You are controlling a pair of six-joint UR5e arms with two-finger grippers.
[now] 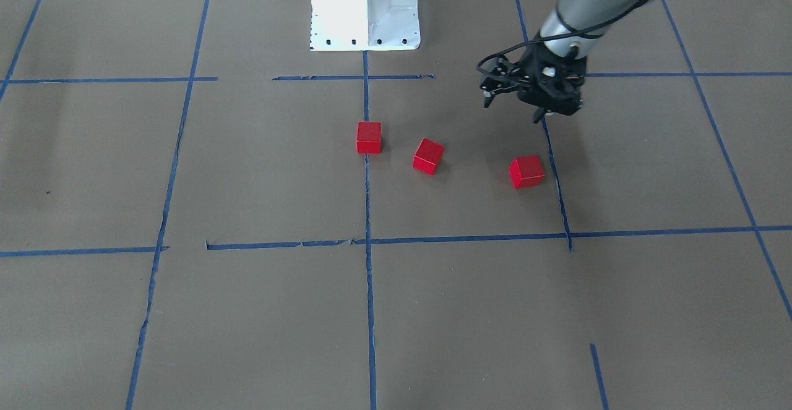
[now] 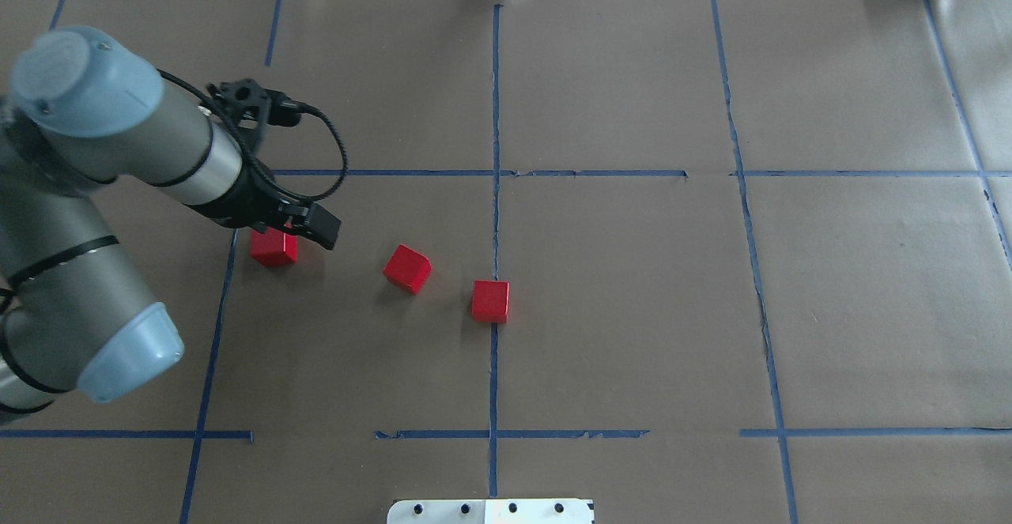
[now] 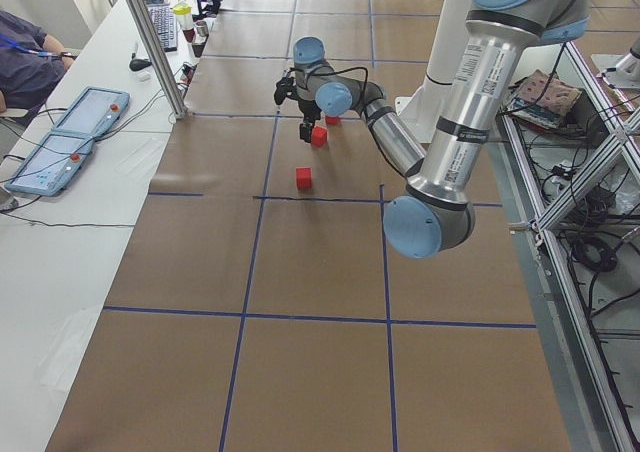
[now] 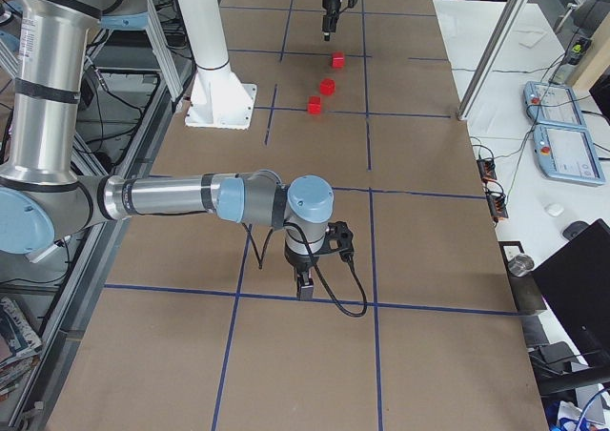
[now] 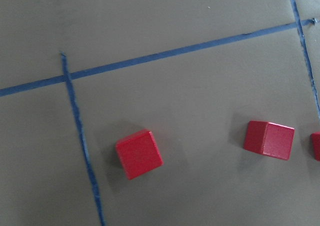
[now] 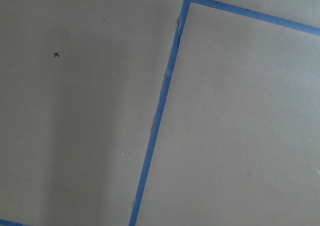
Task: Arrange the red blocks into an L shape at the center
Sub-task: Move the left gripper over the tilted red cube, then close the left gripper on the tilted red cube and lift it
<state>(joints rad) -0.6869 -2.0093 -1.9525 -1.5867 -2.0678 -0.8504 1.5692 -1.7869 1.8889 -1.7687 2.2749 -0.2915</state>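
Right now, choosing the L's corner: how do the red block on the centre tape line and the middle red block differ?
The centre-line block sits on the tape, square to it; the middle block lies off any tape, turned diagonally. The middle block is nearer the left gripper. Both are same-size red cubes, ungripped.

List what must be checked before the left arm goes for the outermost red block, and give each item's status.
1. Left claw carries nothing: ok. All three blocks lie on the paper.
2. Left claw's opening is wide enough: ok.
3. Left claw is lined up over the outer block: cannot tell. It hovers close by, but the exact alignment is unclear.
4. There is an anchor at the centre: ok. The centre block sits on the centre tape line.
5. Middle block is square to the grid: not ok. It is turned askew.
6. Right claw is out of the way: ok. It is far from the blocks.
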